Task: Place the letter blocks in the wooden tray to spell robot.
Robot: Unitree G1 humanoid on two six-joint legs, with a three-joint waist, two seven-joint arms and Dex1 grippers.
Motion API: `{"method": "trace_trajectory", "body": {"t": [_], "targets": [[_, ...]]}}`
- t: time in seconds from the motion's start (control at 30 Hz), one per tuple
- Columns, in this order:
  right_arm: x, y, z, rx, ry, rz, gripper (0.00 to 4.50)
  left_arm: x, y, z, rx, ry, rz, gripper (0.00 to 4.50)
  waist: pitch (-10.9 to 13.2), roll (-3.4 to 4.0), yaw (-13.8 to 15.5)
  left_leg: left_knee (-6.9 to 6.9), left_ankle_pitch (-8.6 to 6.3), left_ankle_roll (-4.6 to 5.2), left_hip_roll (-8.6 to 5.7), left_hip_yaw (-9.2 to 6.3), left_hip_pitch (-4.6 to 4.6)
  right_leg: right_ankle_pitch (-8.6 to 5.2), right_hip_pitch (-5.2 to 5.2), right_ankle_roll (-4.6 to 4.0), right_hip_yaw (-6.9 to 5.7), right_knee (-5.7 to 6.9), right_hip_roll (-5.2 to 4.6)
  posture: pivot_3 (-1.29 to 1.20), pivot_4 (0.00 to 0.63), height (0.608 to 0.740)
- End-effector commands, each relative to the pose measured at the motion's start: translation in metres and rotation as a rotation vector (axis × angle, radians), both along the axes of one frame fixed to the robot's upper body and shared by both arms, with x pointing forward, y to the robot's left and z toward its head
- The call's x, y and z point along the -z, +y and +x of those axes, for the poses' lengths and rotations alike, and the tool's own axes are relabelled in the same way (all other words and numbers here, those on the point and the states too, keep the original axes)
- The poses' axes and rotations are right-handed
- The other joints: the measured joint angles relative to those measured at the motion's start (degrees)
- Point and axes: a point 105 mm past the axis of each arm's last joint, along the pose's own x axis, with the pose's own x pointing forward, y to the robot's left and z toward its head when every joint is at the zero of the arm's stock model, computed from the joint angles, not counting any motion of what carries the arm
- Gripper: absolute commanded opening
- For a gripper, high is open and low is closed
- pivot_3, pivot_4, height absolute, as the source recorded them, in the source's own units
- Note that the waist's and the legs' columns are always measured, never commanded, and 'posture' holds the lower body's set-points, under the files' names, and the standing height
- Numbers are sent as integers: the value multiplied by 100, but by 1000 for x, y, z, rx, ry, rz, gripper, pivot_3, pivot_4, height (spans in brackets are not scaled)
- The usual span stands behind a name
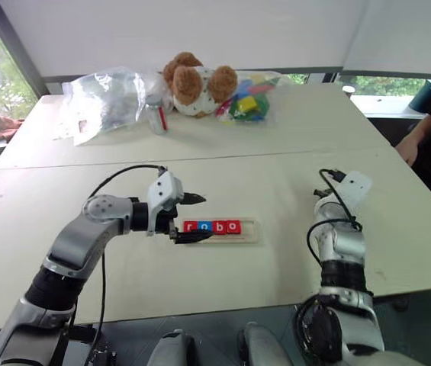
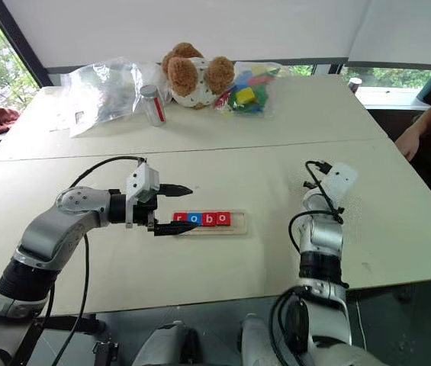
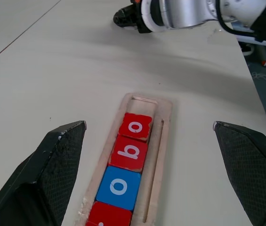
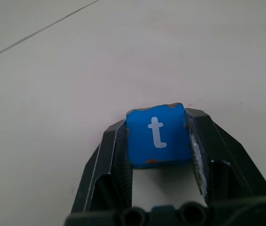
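Pale worktop (image 1: pixel 276 145) by windows. Long pale wooden tray (image 3: pixel 163 123) holds four letter blocks – three red, one blue. Right gripper (image 4: pixel 157 141) clenched on fifth, blue "t" block (image 4: pixel 157 134); left gripper (image 1: pixel 192 217) released, straddling tray's end.

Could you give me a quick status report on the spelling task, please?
Right gripper shut on blue t block. Left gripper open beside wooden tray. Tray reads r-o-b-o.

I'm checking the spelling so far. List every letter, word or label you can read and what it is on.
"r": red letter block at the left end of the wooden tray.
"o": blue block next to it.
"b": red block after that.
"o": red block, last in the row.
"t": blue block between the right gripper fingers.
Can label: too small to read.
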Motion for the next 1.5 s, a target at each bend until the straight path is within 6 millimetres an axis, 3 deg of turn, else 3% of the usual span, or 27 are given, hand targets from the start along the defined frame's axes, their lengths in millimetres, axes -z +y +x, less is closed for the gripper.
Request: {"method": "trace_trajectory", "body": {"t": [0.03,0.17,0.23,0.53,0.73,0.77,0.97,1.07,1.27,1.5], "targets": [[-18,62,-22,-432,-22,-5,1233,-10,8,2,-2,-52,8,4500,3,6,15,-2,0,0,2,0,-1,0,-1,0,0,-1,2,0,150,740],[-11,85,-62,-666,45,-17,1233,-9,12,4,2,-55,28,4500,5,8,62,-8,-2,4,5,-6,-5,-1,-3,0,-4,-11,6,0,150,740],[-7,89,-72,-701,64,-20,1233,-9,14,4,6,-54,38,4500,6,7,78,4,-3,6,2,-6,-6,-1,6,0,-6,-14,1,0,150,740],[2,89,-71,-602,109,-8,1233,-10,15,5,12,-55,48,4500,5,6,111,10,-4,6,-2,-6,-4,0,8,1,-8,-13,-5,0,150,740],[0,91,-70,-609,103,-25,4122,-10,16,6,14,-58,53,4500,5,6,202,11,-4,6,-3,-5,-4,0,8,1,-7,-13,-6,0,150,740],[-5,92,-69,-631,85,-41,4436,-11,17,6,14,-59,55,4500,5,6,215,12,-4,6,-4,-6,-4,0,9,1,-8,-14,-7,0,150,740],[-44,94,-70,-875,-40,-118,4436,-15,29,10,3,-69,80,4500,6,5,205,12,-5,8,-7,-4,-6,0,9,1,-12,-18,-6,0,150,740],[-56,61,-63,-1045,-15,-232,4436,-17,38,10,4,-69,103,4500,9,6,205,13,-6,11,-6,-3,-6,0,12,1,-18,-23,-2,0,150,740],[-37,23,-69,-1396,135,-372,4436,-18,46,8,31,-58,142,4500,12,0,209,13,-14,25,-4,-3,-4,-1,27,2,-26,-39,0,0,150,740],[-18,21,-56,-1543,176,-370,4436,-14,56,6,0,-42,169,4500,14,3,173,19,-13,24,1,7,1,-1,22,2,-15,-25,1,0,150,740]]}}
